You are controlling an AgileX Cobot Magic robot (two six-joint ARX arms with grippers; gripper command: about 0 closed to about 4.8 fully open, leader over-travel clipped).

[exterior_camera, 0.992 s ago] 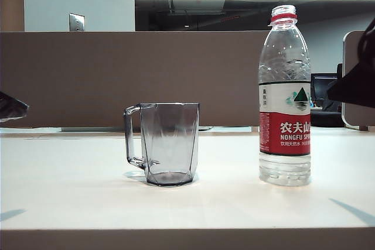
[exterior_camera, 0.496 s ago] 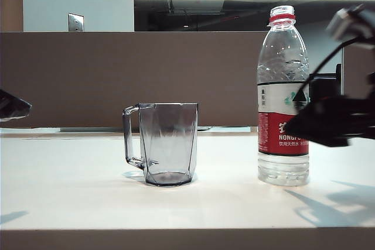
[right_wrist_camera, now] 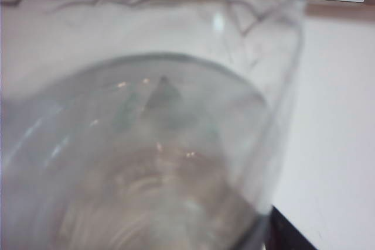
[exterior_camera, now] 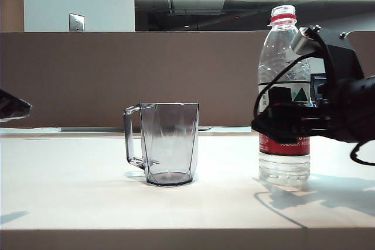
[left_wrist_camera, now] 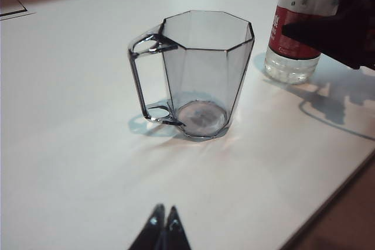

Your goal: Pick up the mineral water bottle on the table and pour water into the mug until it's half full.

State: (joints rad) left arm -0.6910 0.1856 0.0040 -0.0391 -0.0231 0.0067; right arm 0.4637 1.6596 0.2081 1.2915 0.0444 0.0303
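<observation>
We see the mineral water bottle [exterior_camera: 285, 95] standing upright on the white surface [exterior_camera: 76, 191], uncapped with its red neck ring showing, at about 3 o'clock from the mug [exterior_camera: 164, 143] and well apart from it. The mug stands upright with its handle toward 9 o'clock, and we see no water in it. Our right claw [exterior_camera: 275, 126] sits at the bottle's label, its black body reaching in from 3 o'clock; its fingers are spread wide about the bottle, and we cannot tell whether they touch it. In the right wrist view the clear bottle wall [right_wrist_camera: 140, 144] fills nearly everything. Our left claw [left_wrist_camera: 163, 226] hangs over the surface near the mug, fingertips pressed together with nothing between them; in the exterior view only its dark tip shows at the 9 o'clock edge.
</observation>
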